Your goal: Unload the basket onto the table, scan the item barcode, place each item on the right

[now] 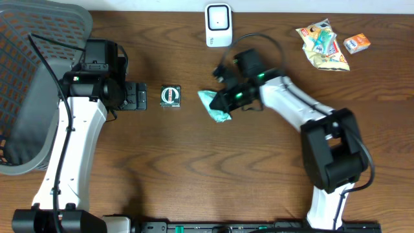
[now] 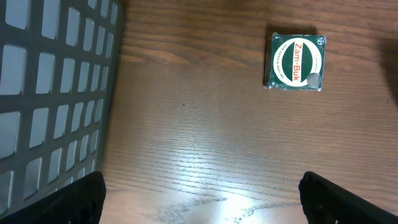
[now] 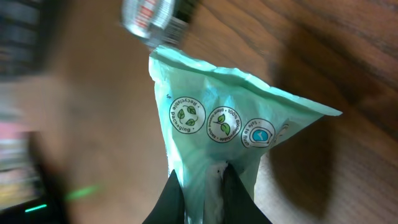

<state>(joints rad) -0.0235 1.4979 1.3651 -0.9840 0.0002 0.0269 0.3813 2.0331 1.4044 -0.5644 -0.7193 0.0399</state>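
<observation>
The mint-green pouch (image 1: 213,105) sits at mid-surface, below the white scanner (image 1: 218,24) and well apart from it. The right jaws are closed tight on one end of it. In the right wrist view the two dark fingertips (image 3: 172,200) pinch the pouch (image 3: 217,124) at its lower edge, which the frame cuts off. I see round recycling-type marks on its face, but no barcode in any view. From overhead the jaws cover part of the pouch, and I cannot tell whether it rests on the surface or hangs just clear.

The left half of the right wrist view is smeared; a blurred metallic shape at the top edge cannot be identified.

The left jaws stand fully apart and hold nothing – only their dark tips (image 2: 81,199) show, cut off at the bottom corners of the left wrist view. A green Zam-Buk tin (image 2: 296,62) lies between them and the pouch.

The surface (image 1: 194,168) is dark wood grain. A grey mesh basket (image 1: 32,77) occupies the left edge – a yellow snack packet (image 1: 323,44) and a small orange box (image 1: 356,43) lie far right.
</observation>
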